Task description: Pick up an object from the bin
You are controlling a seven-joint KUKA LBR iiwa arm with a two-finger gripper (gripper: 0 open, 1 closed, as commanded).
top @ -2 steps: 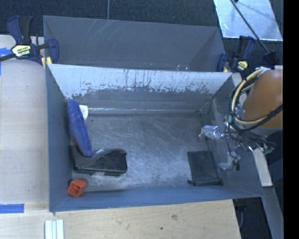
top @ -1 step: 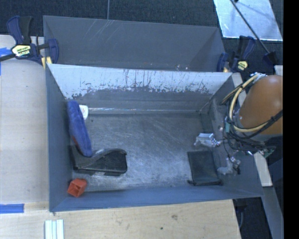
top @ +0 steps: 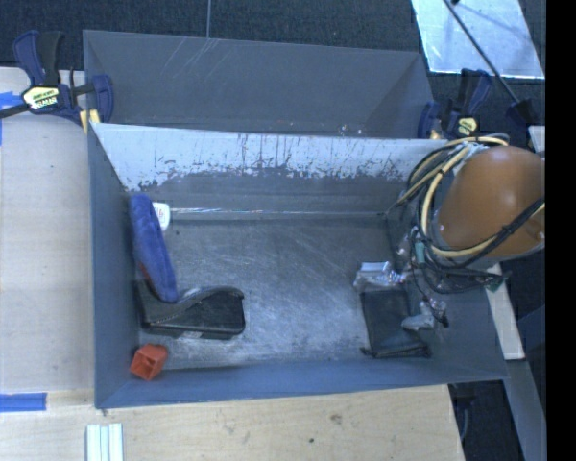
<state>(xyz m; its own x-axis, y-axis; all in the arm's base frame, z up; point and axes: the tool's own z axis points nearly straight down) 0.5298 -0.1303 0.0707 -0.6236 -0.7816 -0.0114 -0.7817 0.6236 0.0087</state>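
Scratched grey metal bin (top: pixel 288 257), our gripper (top: pixel 403 301) low at its lower right corner, over a flat black rectangular slab (top: pixel 392 336), clenched or released we cannot tell, far left a long blue roll (top: pixel 152 248), a curved black wedge (top: pixel 200 313), a small orange block (top: pixel 148 361)

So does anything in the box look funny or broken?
A little. The bin's back wall is streaked with scratches, like worn paint. On the left, the long blue thing seems to rest one end on the chunky black thing. Nothing looks spilled.
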